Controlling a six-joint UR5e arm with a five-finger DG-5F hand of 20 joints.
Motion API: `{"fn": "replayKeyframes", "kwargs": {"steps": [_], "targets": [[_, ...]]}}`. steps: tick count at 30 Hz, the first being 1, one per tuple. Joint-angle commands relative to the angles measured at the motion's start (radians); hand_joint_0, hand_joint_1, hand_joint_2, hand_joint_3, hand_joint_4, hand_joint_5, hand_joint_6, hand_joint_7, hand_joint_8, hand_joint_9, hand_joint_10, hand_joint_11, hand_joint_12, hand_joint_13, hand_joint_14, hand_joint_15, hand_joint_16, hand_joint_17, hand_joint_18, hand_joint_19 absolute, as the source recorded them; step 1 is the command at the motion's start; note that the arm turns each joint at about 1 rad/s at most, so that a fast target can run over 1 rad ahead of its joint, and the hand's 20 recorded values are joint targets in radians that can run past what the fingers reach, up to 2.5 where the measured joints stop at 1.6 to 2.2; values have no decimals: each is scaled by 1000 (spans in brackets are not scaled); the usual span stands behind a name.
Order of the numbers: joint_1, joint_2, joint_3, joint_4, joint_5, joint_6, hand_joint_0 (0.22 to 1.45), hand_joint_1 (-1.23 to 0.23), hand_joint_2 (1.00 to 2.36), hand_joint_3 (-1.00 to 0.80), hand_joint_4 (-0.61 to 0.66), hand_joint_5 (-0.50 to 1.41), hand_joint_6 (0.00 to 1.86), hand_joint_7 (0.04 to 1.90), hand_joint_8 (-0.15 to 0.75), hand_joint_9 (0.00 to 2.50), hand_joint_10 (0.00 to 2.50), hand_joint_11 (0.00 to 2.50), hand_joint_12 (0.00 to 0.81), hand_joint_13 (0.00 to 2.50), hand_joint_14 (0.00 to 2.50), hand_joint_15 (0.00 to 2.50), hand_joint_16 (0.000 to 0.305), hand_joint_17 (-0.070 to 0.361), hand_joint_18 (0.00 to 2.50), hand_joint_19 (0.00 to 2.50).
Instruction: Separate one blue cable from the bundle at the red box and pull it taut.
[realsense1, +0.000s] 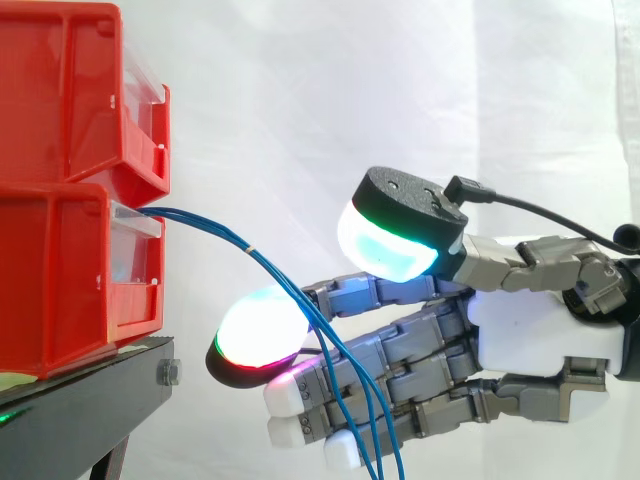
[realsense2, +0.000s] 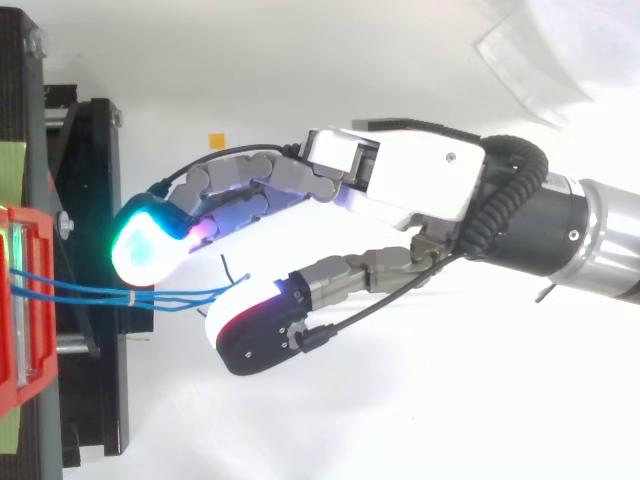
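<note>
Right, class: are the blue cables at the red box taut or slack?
Slack: the blue cables leave the red box and curve downward, hanging loose rather than straight.

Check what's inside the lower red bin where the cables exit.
The blue cables emerge at the clear front panel of the lower red bin. Its walls hide their start and anything else inside.

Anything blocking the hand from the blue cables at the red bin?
Nothing visible. The blue cables run from the lower red bin straight into the gap between thumb and fingers of the open hand.
</note>
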Motion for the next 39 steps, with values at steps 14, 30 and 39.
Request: {"fn": "replayKeyframes", "kwargs": {"steps": [14, 30, 39], "targets": [[-11, -75, 71, 3, -78, 92, 537, -565, 1000, -500, 276, -138, 503, 1009, 295, 687, 6, 199, 363, 662, 9, 226, 52, 116, 512, 496], [-44, -75, 78, -4, -142, 115, 567, -619, 1001, -485, 242, -137, 502, 1136, 291, 716, 11, 283, 355, 759, 13, 313, 51, 114, 571, 539], [-55, -75, 131, -21, -196, 195, 590, -665, 1008, -384, 226, -135, 501, 1174, 287, 741, 12, 327, 354, 779, 14, 339, 50, 113, 590, 566]]}}
